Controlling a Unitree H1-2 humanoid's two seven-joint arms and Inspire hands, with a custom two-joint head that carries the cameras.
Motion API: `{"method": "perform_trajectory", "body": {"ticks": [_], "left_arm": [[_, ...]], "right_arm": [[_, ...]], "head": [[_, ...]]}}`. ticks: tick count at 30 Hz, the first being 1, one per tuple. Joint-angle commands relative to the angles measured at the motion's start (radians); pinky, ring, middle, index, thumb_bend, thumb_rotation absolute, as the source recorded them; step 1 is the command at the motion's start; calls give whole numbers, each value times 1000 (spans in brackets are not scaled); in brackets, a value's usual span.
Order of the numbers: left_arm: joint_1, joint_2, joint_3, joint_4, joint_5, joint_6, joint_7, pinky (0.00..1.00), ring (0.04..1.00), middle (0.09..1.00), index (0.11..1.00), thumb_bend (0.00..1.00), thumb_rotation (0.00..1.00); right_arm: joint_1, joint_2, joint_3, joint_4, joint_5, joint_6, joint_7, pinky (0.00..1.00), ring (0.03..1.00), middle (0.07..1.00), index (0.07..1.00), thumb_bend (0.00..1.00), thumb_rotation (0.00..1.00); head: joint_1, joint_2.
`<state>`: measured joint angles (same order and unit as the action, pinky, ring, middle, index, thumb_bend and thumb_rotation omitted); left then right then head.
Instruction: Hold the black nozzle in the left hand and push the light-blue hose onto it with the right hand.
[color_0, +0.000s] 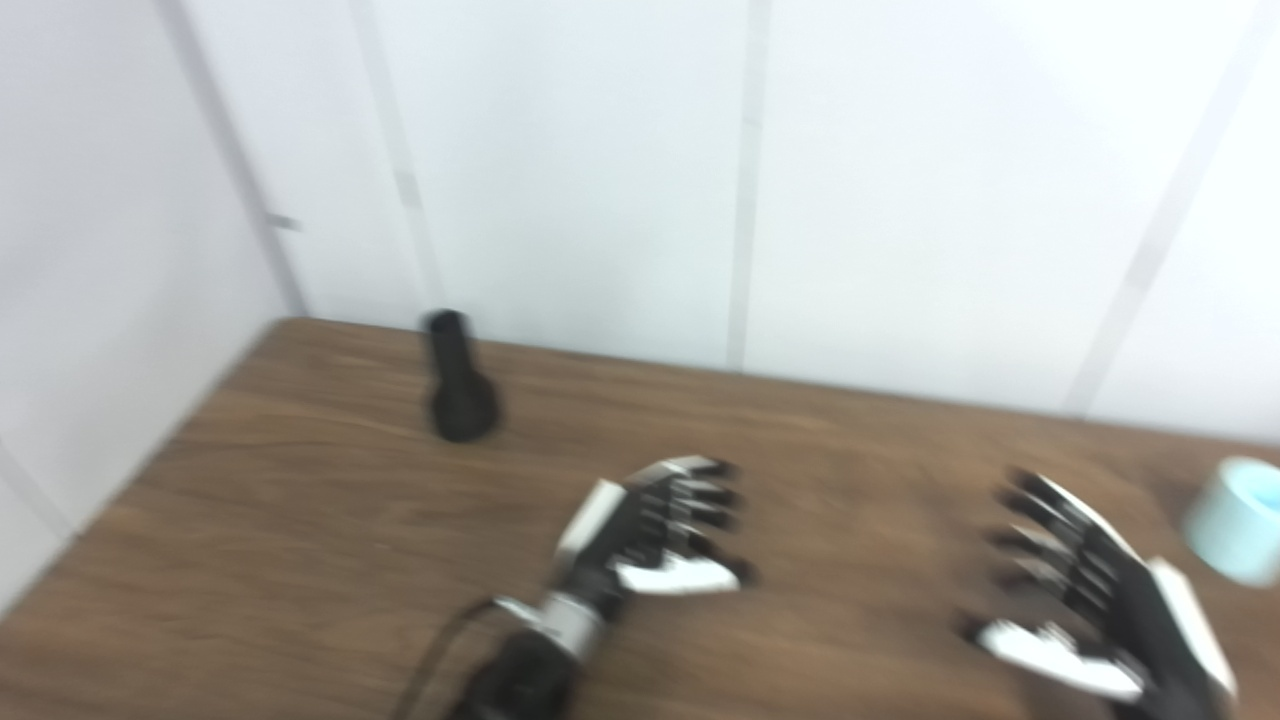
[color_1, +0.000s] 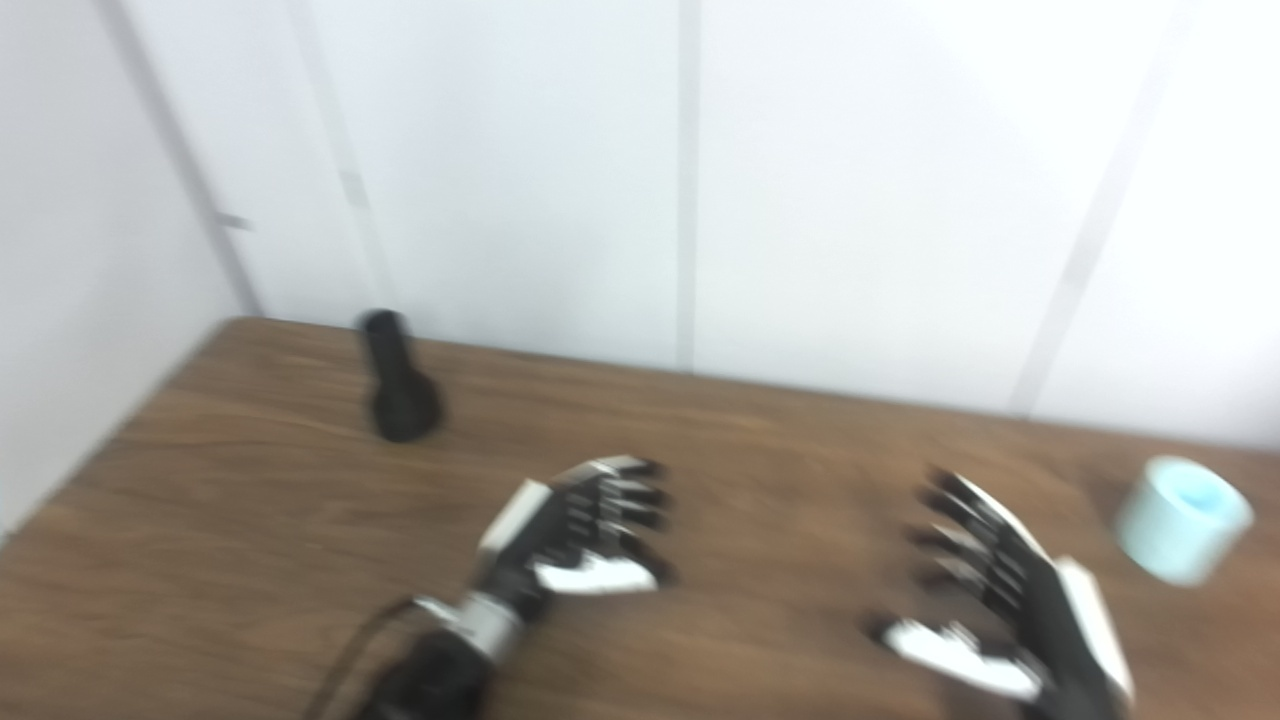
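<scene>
Both hands hang low over the wooden surface (color_0: 300, 520) with nothing in them, and both views are smeared by blur, so fine detail is uncertain. On the left hand (color_0: 655, 525) the fingers (color_0: 700, 495) look loosely curled but parted, closed on nothing. On the right hand (color_0: 1085, 590) the fingers (color_0: 1040, 520) are about half open, thumb held below them.

Near the far left corner of the surface, close to the white wall, the black nozzle (color_0: 458, 385) stands well apart from the left hand. Its narrow neck points up and its wider end rests on the surface. At the far right edge sits the light-blue hose (color_1: 1180, 518), a short stubby piece with its open mouth turned up and toward the camera, near the right hand but not touching it.

As I judge it, neither grasp has begun. For the pick-up to go well, the left hand should reach forward and leftward, open wider, and close around the nozzle's broad body, leaving the narrow neck exposed for the hose. The right hand should grip the hose around its side wall, keeping the mouth clear.
</scene>
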<state>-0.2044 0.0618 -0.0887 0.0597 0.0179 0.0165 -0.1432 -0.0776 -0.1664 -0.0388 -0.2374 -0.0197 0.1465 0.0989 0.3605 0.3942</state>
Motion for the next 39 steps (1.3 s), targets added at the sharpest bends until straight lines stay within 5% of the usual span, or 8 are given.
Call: {"method": "perform_trajectory", "body": {"ticks": [1,13,22,32,39], "left_arm": [[-35,-5,-3,-5,11,-37,9,497,654,677,682,762,60],[-31,-2,6,-32,30,-33,23,490,660,678,681,758,58],[-52,78,81,-184,117,-63,77,504,644,667,670,764,61],[-178,323,177,-269,181,66,31,623,740,767,781,768,124],[-223,477,224,-160,320,-24,105,751,847,827,840,784,185]], "right_arm": [[-18,-2,-3,-24,27,-66,10,598,742,853,876,694,9],[-25,-7,-7,3,37,-91,12,600,756,860,889,671,0],[-40,-9,-15,28,42,-100,12,597,761,866,894,664,0],[-47,-7,-17,52,58,-107,20,606,771,874,904,644,0],[-54,-13,-15,68,72,-106,31,608,778,879,910,631,0]], "head": [[6,-3],[28,-31],[49,-36],[68,-38],[88,-39]]}}
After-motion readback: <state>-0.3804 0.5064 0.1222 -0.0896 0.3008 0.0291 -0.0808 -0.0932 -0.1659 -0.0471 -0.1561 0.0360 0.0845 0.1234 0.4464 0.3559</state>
